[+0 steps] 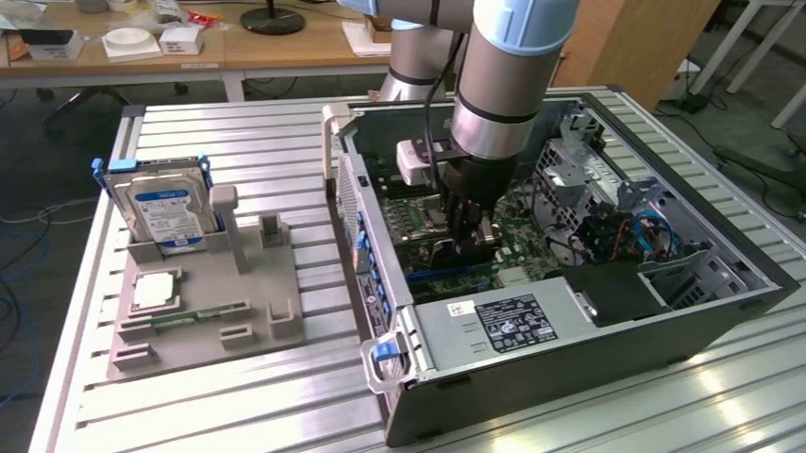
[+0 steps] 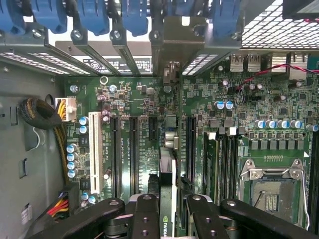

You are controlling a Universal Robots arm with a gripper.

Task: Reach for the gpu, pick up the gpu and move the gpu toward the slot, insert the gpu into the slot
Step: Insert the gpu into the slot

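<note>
Gripping the gpu (image 2: 168,199) edge-on, the pincer (image 2: 167,211) stands low inside the open computer case (image 1: 705,316), its black fingers (image 2: 144,214) pressed against either face of the card. From the wrist view the card is a thin dark strip running away from the camera between those fingers, with a small green logo on its near end and its silver metal bracket (image 2: 172,74) at the far end, up against the case's rear slot wall beneath a row of blue retention clips (image 2: 94,17). Beneath it lies the green motherboard (image 2: 234,99); the card runs parallel to the long black expansion slots (image 2: 134,149), between them, with a white slot (image 2: 93,149) off to one side and the empty silver CPU socket (image 2: 271,186) to the other. Whether the card's edge is seated in a slot cannot be told. Farther out, the exterior view shows what the wrist camera cannot: the arm (image 1: 504,85) coming straight down into the case, the pincer (image 1: 463,241) dark above the board, the labelled power supply (image 1: 504,326) at the near end, and, toward the exterior view's left, a grey parts tray (image 1: 208,321) on the slatted metal table (image 1: 240,406), carrying an upright blue-labelled hard drive (image 1: 161,208), a CPU chip (image 1: 154,290) and a narrow green memory stick (image 1: 195,313).
</note>
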